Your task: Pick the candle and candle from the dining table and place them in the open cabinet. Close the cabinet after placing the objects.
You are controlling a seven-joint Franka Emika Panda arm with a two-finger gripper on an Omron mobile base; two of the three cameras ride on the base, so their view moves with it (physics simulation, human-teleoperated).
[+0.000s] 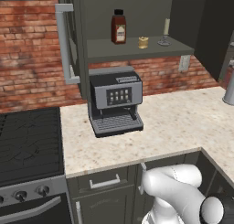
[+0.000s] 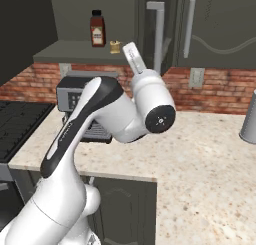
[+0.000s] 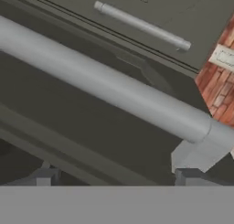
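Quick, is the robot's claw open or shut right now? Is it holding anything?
Gripper: open, holding nothing, its fingertips just short of the cabinet door's silver bar handle.

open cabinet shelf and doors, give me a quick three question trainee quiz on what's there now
1. True or false: both candles already stand on the open cabinet shelf.
2. Which item on that shelf stands nearest the left door's handle? A) sauce bottle B) squat candle C) stick candle
3. Fill in: in the hand view the pincer is ____ with a silver bar handle right ahead of it.

Key
1. True.
2. A, the bottle.
3. Open; its tips are spread wide and touch nothing.
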